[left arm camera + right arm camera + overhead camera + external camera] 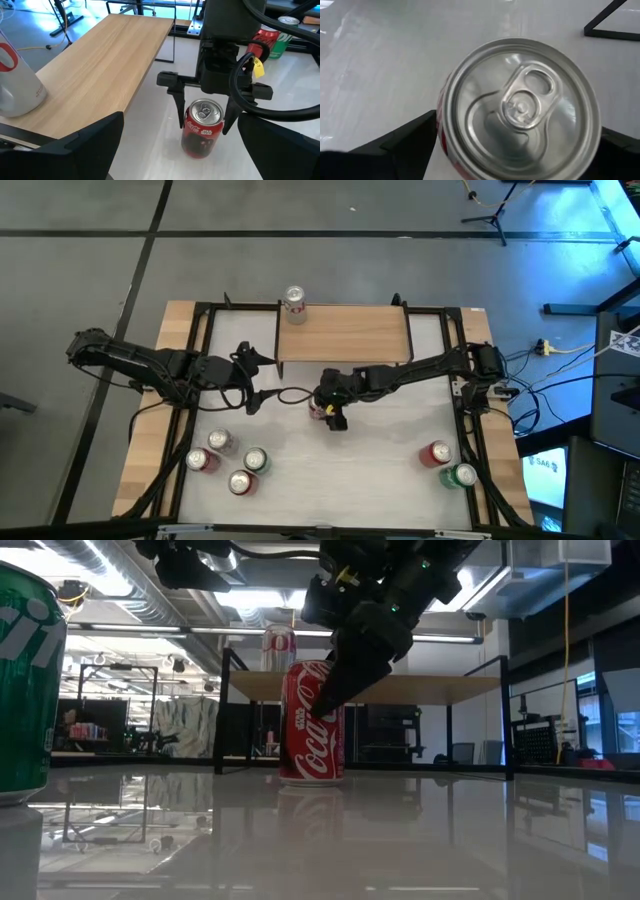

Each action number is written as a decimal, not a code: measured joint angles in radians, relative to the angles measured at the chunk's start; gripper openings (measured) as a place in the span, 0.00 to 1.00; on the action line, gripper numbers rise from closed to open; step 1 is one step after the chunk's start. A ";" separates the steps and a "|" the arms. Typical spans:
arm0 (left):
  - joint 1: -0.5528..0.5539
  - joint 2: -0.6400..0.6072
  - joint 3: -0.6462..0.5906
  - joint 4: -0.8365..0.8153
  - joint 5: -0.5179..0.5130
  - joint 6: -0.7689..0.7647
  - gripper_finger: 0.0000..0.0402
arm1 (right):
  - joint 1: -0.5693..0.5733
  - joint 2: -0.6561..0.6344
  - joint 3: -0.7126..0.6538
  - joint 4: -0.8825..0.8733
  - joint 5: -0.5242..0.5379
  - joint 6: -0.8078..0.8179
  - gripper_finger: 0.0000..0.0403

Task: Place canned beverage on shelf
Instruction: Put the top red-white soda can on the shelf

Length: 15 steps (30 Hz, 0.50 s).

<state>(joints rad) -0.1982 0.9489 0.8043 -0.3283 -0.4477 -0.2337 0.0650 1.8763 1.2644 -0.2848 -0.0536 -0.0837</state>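
Observation:
A red Coca-Cola can stands upright on the white table, just in front of the shelf, a light wood plank on thin black legs. My right gripper comes down over the can, one finger on each side. It also shows in the low view. My left gripper is open and empty, left of the can and higher than it. A white can stands on the shelf's far left corner. My right gripper has the red can's upper side wall between its two fingers, which point down from above. They reach about a third of the way down the can. The can stands upright with its base on the table.
Several cans stand at the table's near left. A red can and a green can stand at the near right. The green can looms close in the low view. The shelf top is bare right of the white can.

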 joint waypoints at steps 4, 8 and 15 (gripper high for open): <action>0.000 0.000 0.000 0.000 0.000 0.000 0.96 | 0.000 0.000 0.000 0.000 0.000 0.000 0.81; 0.000 0.000 0.000 0.000 0.000 0.000 0.96 | 0.000 0.000 0.002 0.001 -0.006 0.000 0.73; 0.000 0.000 0.000 0.000 0.000 0.000 0.96 | 0.000 0.000 0.064 -0.095 -0.098 0.005 0.75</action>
<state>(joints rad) -0.1982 0.9489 0.8043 -0.3286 -0.4477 -0.2337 0.0650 1.8767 1.3279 -0.3798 -0.1513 -0.0787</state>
